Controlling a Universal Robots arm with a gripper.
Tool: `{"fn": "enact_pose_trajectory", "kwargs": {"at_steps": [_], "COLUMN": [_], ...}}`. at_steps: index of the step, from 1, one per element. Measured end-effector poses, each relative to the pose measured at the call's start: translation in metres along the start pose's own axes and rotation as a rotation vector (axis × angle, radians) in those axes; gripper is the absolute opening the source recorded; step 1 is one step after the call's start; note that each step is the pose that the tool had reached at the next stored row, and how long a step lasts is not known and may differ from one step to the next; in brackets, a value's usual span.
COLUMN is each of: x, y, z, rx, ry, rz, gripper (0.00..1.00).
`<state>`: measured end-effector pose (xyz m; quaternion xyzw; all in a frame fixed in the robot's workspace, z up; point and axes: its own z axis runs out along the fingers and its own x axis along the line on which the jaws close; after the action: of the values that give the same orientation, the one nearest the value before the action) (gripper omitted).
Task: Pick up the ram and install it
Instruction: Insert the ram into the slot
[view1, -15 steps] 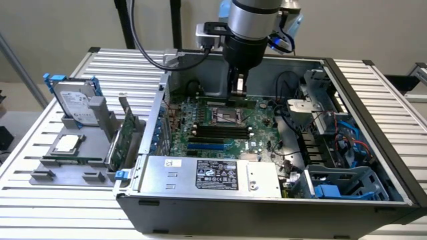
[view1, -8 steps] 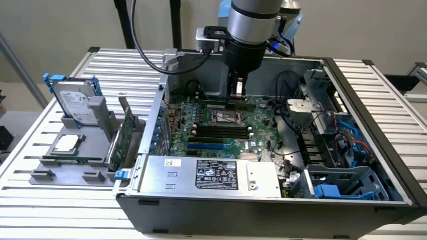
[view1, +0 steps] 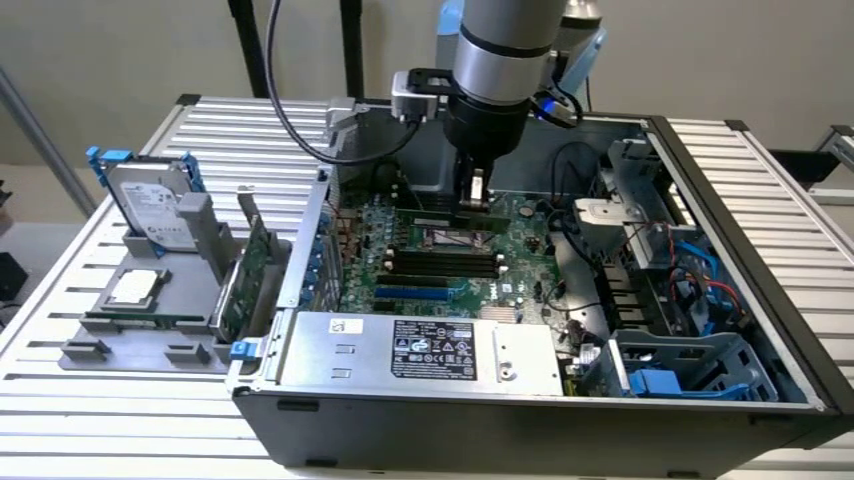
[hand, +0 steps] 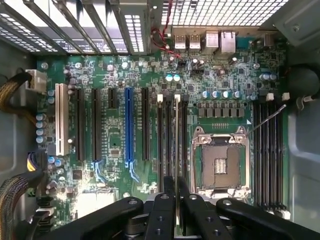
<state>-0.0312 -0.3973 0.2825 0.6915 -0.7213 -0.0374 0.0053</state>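
My gripper (view1: 475, 203) hangs inside the open computer case, shut on the ram (view1: 454, 221), a thin green stick held level just above the motherboard (view1: 400, 215). It hovers over the CPU socket (view1: 449, 240), a little behind the black memory slots (view1: 441, 264). In the wrist view the ram (hand: 176, 145) appears edge-on as a pale line between my fingers (hand: 168, 195). There it lines up along a bank of long black slots (hand: 161, 140) with white latches, beside the CPU socket (hand: 220, 160). I cannot tell whether it touches a slot.
A grey holder (view1: 127, 345) at the exterior view's left carries a hard drive with blue rails (view1: 150, 205), a taller green expansion card (view1: 251, 270) and a square chip (view1: 134, 288). The power supply (view1: 427, 350), cables (view1: 694, 270) and a drive cage (view1: 681, 365) crowd the case.
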Motion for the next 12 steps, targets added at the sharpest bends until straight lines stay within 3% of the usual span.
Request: {"fn": "enact_pose_trajectory", "kwargs": {"at_steps": [6,12], "x": [0.000,0.001], "y": [-0.0003,0.0048], "z": [0.0108,0.0206], "rx": [0.0015,0.0125], "ry": [0.0000,-0.0004], "rz": [0.000,-0.001], "gripper": [0.00,0.00]}}
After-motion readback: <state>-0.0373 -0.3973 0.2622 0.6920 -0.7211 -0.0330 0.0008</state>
